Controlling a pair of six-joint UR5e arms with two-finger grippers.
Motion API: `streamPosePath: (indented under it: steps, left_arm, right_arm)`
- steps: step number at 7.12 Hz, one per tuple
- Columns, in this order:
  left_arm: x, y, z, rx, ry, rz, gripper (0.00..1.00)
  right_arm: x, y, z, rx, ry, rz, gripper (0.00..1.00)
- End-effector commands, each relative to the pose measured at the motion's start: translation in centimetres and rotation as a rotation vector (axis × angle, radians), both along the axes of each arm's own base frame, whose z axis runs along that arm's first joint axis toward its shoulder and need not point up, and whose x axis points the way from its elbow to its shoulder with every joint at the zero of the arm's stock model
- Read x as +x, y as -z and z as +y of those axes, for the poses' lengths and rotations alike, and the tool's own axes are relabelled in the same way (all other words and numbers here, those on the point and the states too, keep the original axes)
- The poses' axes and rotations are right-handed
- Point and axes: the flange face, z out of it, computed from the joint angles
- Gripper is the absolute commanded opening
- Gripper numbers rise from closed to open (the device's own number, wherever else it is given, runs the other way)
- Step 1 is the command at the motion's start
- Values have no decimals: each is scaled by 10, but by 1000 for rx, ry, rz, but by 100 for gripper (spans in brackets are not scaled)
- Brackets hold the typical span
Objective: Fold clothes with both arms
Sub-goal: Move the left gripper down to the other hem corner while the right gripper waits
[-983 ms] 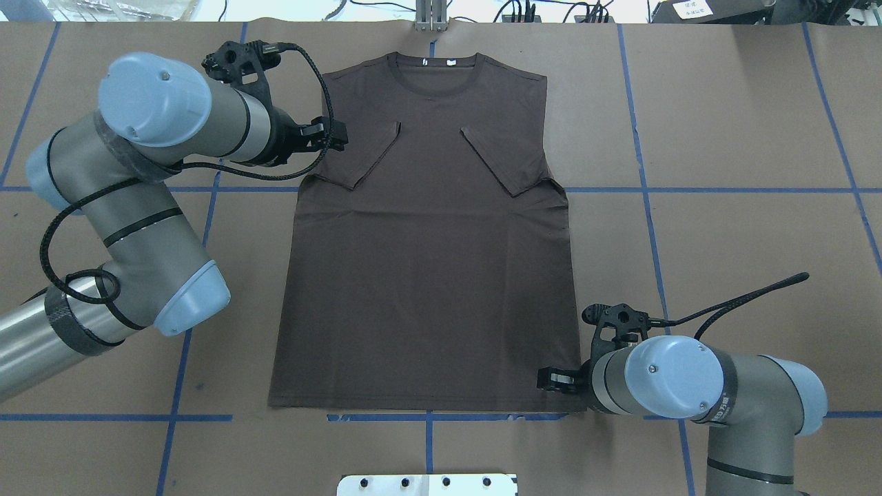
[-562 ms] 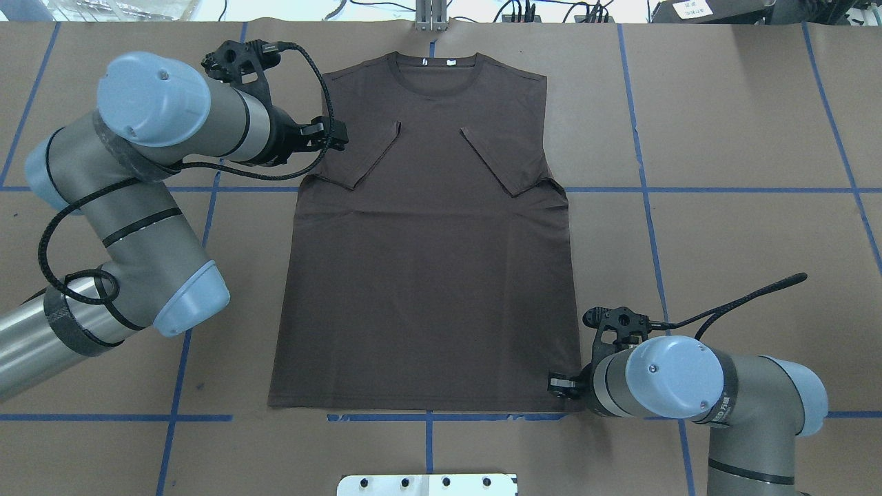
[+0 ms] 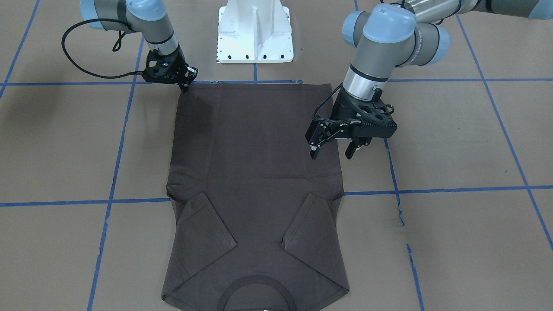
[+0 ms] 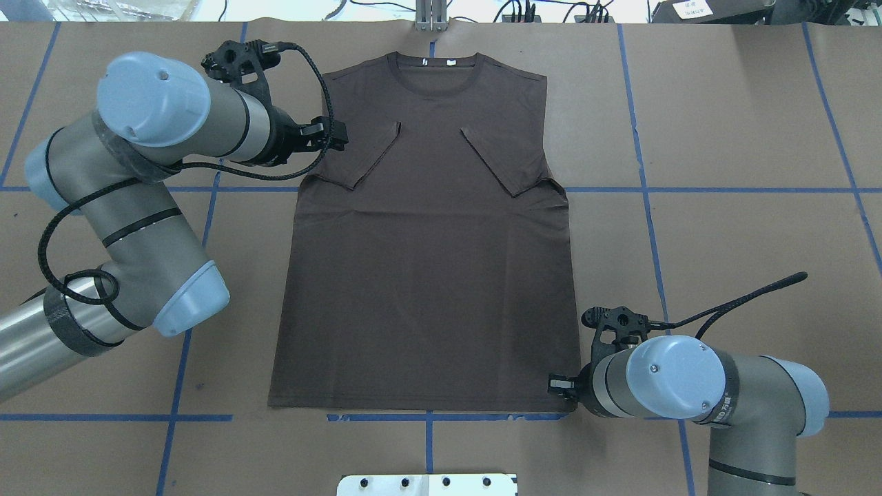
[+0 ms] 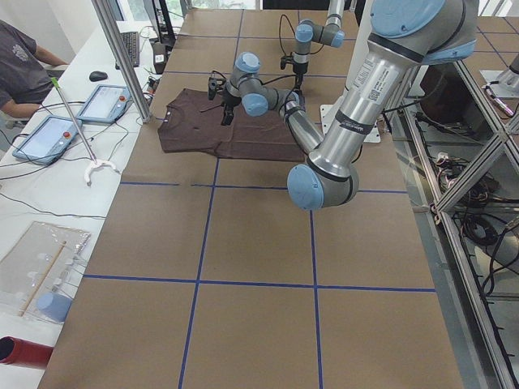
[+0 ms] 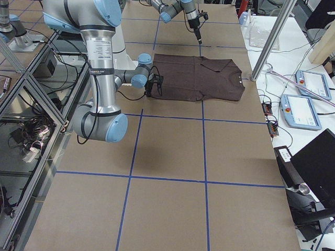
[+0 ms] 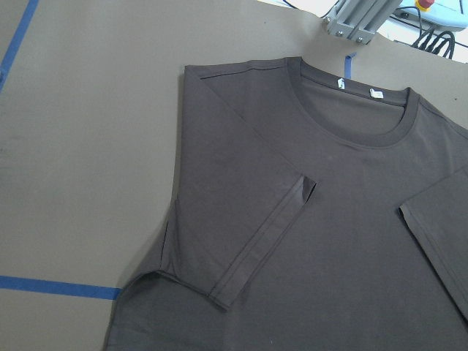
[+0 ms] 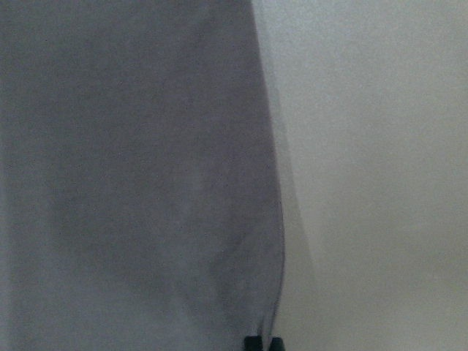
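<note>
At hem corner, right hand (image 3: 185,87) shifted outward, pinching T-shirt (image 3: 255,172)

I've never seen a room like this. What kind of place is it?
Probably a robot lab: left arm and right arm at a T-shirt on a tape-gridded table, with tablets alongside.

My jointed metal left arm (image 4: 131,213) and right arm (image 4: 751,393) are grey-silver with light-blue caps; my left pincer (image 3: 331,153) and right pincer (image 3: 185,85) are black. The dark brown-grey short-sleeved T-shirt (image 4: 427,275) is plain, with white neck labels (image 4: 450,62). The tan-brown paper table cover (image 4: 744,124) bears blue tape grid lines (image 4: 723,189).
</note>
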Motion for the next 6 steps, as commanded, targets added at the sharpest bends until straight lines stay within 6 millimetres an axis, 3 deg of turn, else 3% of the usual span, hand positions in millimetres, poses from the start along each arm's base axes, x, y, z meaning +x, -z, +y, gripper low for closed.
streamPosePath:
  steps: [1, 2, 3, 4, 6]
  left_arm:
    - [-5, -27, 4, -41, 1, -19, 100]
    - [-20, -57, 41, -113, -4, 1, 100]
    - [-17, -67, 93, -199, -4, 43, 100]
    - [-4, -76, 134, -250, 16, 48, 100]
    - [56, -89, 208, -401, 85, 65, 99]
  right_arm:
    - [9, 17, 1, 8, -2, -35, 0]
    - [15, 30, 2, 16, -1, -64, 0]
    - [21, 42, 3, 22, -3, -89, 0]
    - [28, 55, 4, 29, -3, -117, 0]
    - [33, 59, -2, 28, -8, -128, 0]
